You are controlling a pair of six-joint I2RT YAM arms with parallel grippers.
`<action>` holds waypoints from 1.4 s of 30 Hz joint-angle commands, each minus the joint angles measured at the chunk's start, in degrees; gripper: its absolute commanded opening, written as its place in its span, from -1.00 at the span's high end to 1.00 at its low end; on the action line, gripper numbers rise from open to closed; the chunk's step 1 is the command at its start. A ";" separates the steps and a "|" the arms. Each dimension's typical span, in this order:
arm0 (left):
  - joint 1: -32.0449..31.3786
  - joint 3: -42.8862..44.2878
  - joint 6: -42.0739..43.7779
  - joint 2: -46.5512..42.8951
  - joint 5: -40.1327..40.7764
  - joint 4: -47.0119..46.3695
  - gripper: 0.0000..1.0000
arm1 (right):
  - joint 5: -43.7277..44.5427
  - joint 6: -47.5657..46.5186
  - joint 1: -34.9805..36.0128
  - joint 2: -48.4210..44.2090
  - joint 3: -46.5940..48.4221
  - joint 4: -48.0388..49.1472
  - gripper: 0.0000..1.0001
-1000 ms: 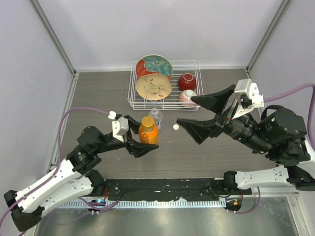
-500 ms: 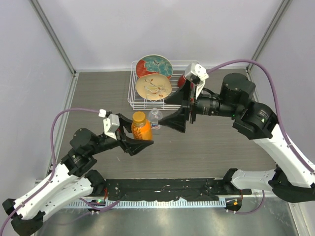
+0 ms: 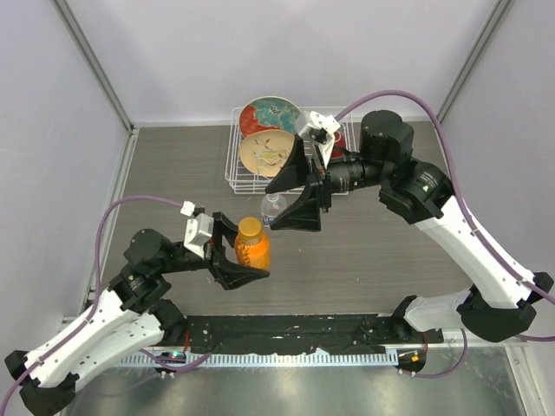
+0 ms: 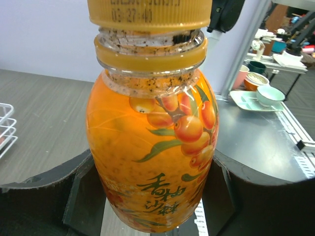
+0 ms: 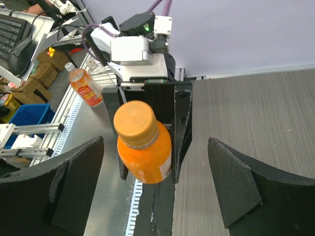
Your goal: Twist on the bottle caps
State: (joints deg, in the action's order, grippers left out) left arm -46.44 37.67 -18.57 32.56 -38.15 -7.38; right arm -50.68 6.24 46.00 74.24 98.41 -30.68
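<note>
While the left claw (image 3: 243, 257) clamps the orange bottle (image 3: 252, 247), the right claw (image 3: 276, 209) gapes.

We're looking down on the counter (image 3: 173, 165), dark grey with a wood grain. At its far side we have a white wire rack (image 3: 232, 173) sitting flat, with plates (image 3: 270, 152) propped inside. Just in front of the rack's near edge we spot the clear bottle (image 3: 271, 205) standing upright on the bare surface, partly covered from above. Along the near edge runs a black rail (image 3: 286, 329).
</note>
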 commanded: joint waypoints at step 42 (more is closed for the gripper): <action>1.35 3.20 -6.39 4.71 -4.21 -9.85 1.00 | -9.00 14.77 4.01 -1.38 -16.85 39.82 -0.26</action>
State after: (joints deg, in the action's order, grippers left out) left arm -45.34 38.24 -24.10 38.09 -42.50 -13.93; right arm -59.83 19.75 49.32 73.52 81.60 5.61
